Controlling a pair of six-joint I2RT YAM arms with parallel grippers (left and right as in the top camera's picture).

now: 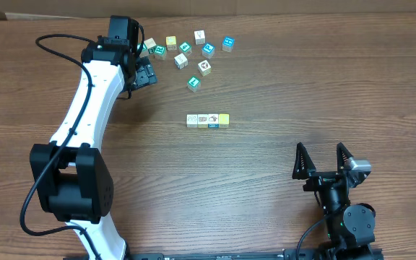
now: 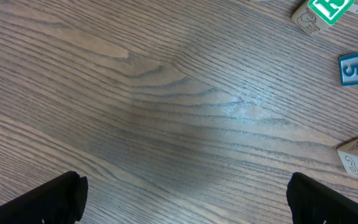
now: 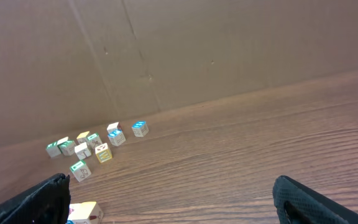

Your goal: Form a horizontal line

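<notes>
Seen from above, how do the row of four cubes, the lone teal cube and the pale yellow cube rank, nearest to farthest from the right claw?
From the right gripper:
1. row of four cubes, mid-table, on its left.
2. lone teal cube, just beyond the row.
3. pale yellow cube, in the scattered group at the far edge.

Soft, even, warm light on my wooden surface [image 1: 302,87]; no hard shadows.
The overhead view is sharp throughout. In my left wrist view a diffuse grey shadow dims the middle of the grain, with a faint pale sheen beside it, and the loose cubes [image 2: 357,68] at the right edge look slightly soft. In both wrist views my jaws are black, featureless blurs.
</notes>
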